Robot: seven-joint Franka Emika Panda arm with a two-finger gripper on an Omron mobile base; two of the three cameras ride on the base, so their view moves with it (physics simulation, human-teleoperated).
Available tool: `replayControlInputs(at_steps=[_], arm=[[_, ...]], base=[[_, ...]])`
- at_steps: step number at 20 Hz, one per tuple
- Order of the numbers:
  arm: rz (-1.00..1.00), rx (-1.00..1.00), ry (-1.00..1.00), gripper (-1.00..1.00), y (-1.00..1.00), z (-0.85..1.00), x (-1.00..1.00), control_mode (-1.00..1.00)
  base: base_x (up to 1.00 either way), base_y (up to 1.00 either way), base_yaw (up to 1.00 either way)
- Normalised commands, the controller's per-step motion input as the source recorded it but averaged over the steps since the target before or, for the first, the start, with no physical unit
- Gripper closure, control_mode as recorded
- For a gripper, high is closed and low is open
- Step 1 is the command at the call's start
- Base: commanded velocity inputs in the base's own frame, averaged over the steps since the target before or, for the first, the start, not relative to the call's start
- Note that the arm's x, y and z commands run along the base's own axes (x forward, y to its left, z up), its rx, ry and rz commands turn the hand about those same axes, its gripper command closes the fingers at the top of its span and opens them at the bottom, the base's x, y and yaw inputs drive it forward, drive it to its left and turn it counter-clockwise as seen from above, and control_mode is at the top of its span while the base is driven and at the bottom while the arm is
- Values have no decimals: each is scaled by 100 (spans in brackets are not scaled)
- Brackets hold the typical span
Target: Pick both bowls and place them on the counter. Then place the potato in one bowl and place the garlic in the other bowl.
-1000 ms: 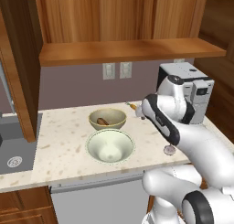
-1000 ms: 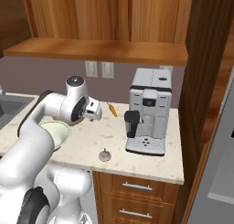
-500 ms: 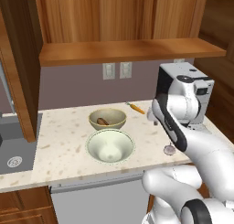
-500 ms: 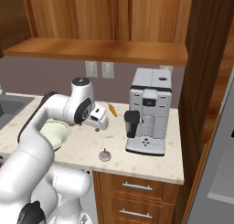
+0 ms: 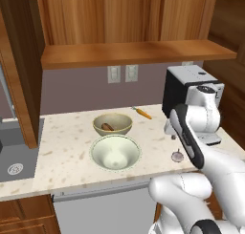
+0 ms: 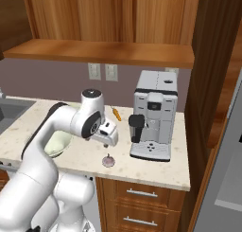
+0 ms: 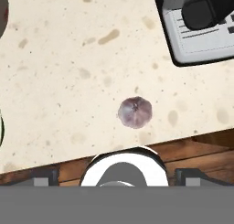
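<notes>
The tan-olive bowl (image 5: 112, 124) stands on the counter (image 5: 67, 152) with the brown potato (image 5: 107, 127) inside it. The wider pale cream bowl (image 5: 116, 152) sits just in front of it and holds nothing. The pinkish garlic (image 6: 108, 161) lies near the counter's front edge, in front of the coffee machine. My gripper (image 6: 110, 140) hangs a little above the garlic, pointing down. In the hand view the garlic (image 7: 135, 112) lies just ahead of my gripper (image 7: 117, 175), whose fingertips (image 7: 45, 176) stand wide apart with nothing between them: it is open.
A grey coffee machine (image 6: 153, 115) stands close to the right of the garlic. A thin orange carrot (image 5: 142, 113) lies by the back wall. A sink (image 5: 14, 154) is at the far left. A wooden shelf (image 5: 134, 51) hangs overhead.
The arm has swung right, away from the bowls, and the hand now hangs over the garlic. The bowls, the potato and the garlic have not moved. The jaws stay wide.
</notes>
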Motion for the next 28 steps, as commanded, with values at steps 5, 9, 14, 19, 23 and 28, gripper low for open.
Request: replayControlInputs(at_steps=[5,9,14,19,23,28], arm=[[0,-2,0,-100,-8,-44,-10,-100],[0,-6,0,-100,-11,-37,8,-100],[-4,-8,0,-100,-6,-36,16,-100],[-5,-2,0,-100,-7,-36,17,-100],[-3,0,0,-100,-2,-22,34,-100],[-4,0,0,-100,-2,-31,21,-100]], base=[[0,0,0],[0,0,0],[0,0,0],[0,0,0],[0,0,0],[0,0,0]])
